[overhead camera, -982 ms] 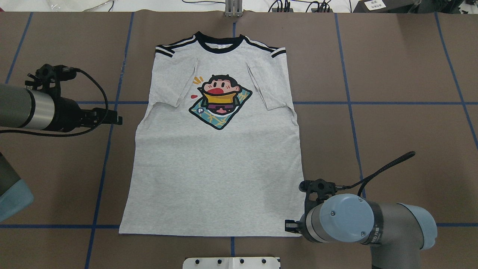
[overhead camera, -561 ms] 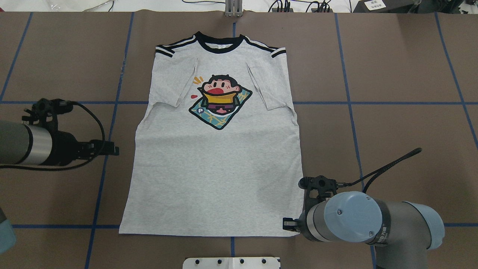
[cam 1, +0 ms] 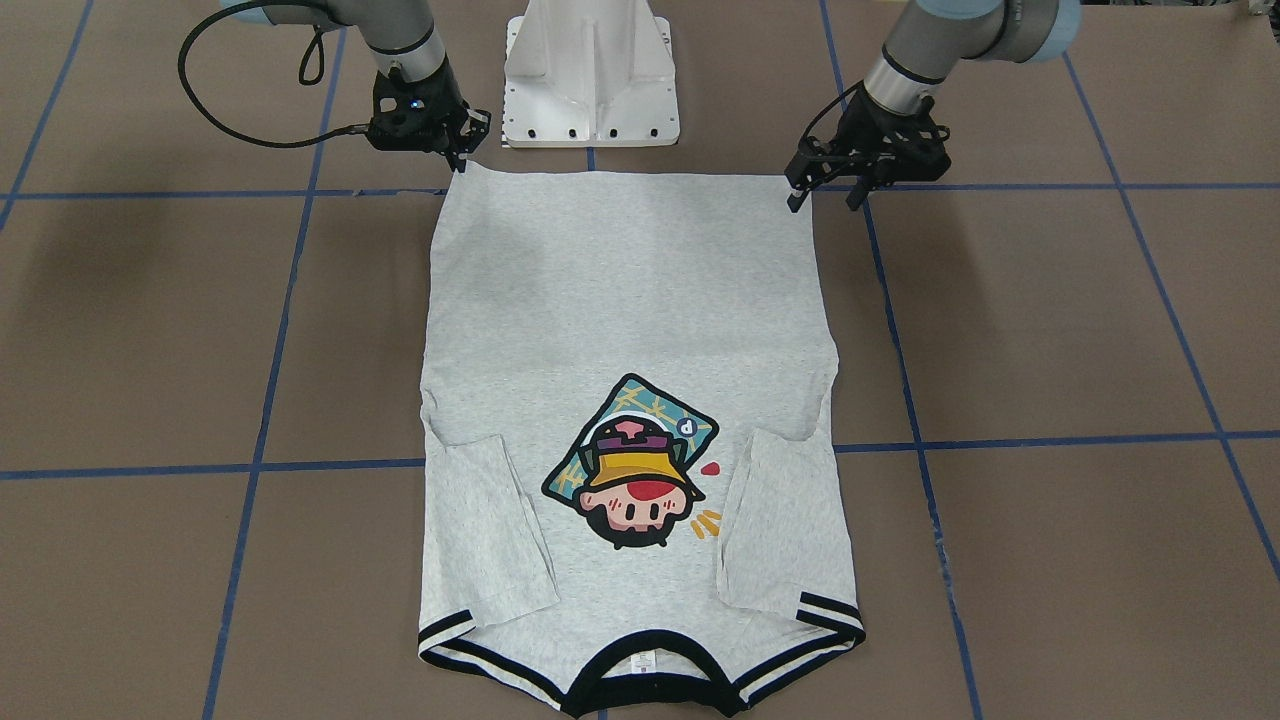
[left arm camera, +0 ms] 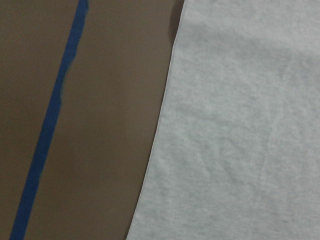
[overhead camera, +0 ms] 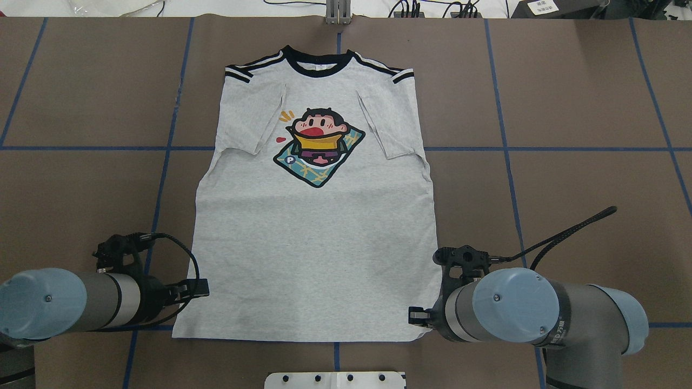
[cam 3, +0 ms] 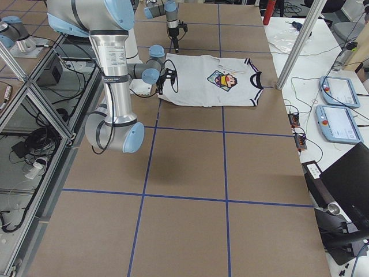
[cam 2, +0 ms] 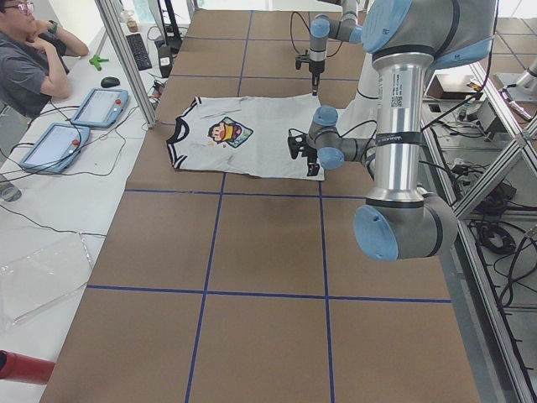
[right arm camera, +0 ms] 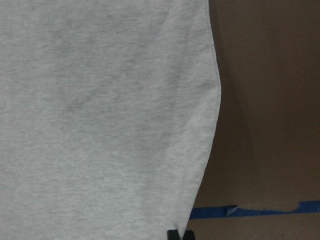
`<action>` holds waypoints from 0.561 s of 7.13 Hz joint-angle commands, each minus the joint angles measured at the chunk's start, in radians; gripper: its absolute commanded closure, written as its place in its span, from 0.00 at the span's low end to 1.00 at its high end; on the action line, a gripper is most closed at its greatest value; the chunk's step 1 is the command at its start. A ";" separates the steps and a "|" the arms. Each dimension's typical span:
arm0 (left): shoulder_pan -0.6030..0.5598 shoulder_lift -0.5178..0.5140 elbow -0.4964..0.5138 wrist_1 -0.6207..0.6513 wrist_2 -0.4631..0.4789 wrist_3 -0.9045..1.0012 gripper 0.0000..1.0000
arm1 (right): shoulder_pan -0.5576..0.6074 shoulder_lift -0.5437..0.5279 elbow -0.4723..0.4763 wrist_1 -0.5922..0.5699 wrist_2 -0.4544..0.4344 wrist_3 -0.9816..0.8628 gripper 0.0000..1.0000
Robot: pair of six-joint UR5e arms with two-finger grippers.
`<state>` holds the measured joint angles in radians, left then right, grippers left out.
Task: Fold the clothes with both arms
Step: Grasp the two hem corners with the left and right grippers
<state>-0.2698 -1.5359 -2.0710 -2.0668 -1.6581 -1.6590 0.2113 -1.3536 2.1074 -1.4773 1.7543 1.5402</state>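
Near edge first: my left gripper [cam 1: 826, 197] sits just outside the T-shirt's [overhead camera: 316, 259] left hem corner, fingers apart, nothing between them. My right gripper [cam 1: 458, 152] is at the right hem corner. Overhead, my own arm covers it; the front-facing view shows it closed on the cloth, so it's gripping. Right wrist cam: two black fingertips [right arm camera: 173, 235] at the cloth edge. Left wrist cam: only shirt edge and blue tape [left arm camera: 47, 130]. Shirt lies flat mid table [overhead camera: 567, 97], print up, sleeves folded in, collar [overhead camera: 318, 60] toward the far edge.
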 commanded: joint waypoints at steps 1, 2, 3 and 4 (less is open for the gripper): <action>0.050 0.000 0.005 0.029 0.020 -0.018 0.01 | 0.000 0.001 -0.003 0.000 -0.001 0.000 1.00; 0.058 -0.004 0.005 0.060 0.020 -0.024 0.02 | 0.000 0.001 -0.004 0.000 -0.001 0.000 1.00; 0.060 -0.003 0.006 0.063 0.020 -0.024 0.02 | 0.000 0.001 -0.004 0.000 -0.001 0.000 1.00; 0.064 -0.004 0.011 0.080 0.020 -0.024 0.03 | 0.000 0.001 -0.004 0.000 -0.001 0.000 1.00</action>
<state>-0.2118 -1.5388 -2.0642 -2.0052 -1.6385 -1.6818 0.2117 -1.3530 2.1034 -1.4772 1.7534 1.5401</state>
